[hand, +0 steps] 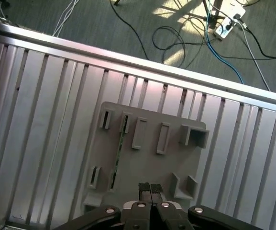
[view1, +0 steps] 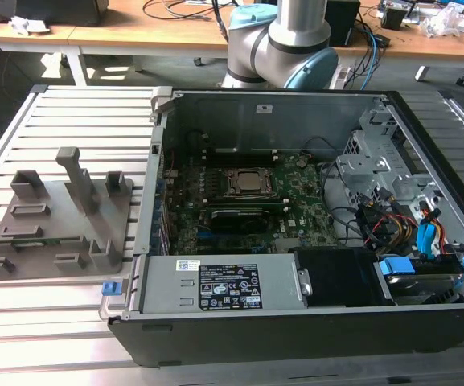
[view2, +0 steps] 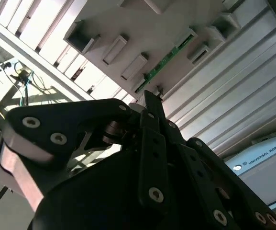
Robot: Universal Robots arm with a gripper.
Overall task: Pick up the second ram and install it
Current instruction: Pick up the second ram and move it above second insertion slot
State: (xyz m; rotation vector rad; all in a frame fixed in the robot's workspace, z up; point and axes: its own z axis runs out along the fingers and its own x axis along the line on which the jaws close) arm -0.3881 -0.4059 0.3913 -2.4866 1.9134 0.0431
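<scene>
While fingers [hand: 144, 188] hover over tray [hand: 149, 165], pressed fully together, gripping nothing, ram [view2: 169, 57] sits edge-up in tray slot, apart from fingers. Tray rests on desk [view1: 71, 322]; open computer case [view1: 256, 112] stands just beside tray.

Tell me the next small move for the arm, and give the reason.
Probably slide the gripper across the holder tray until it sits over the ram. In the first wrist view the fingers are shut, hold nothing and hover near the tray's edge, off to one side of the thin green stick, which sits in its slot.
</scene>
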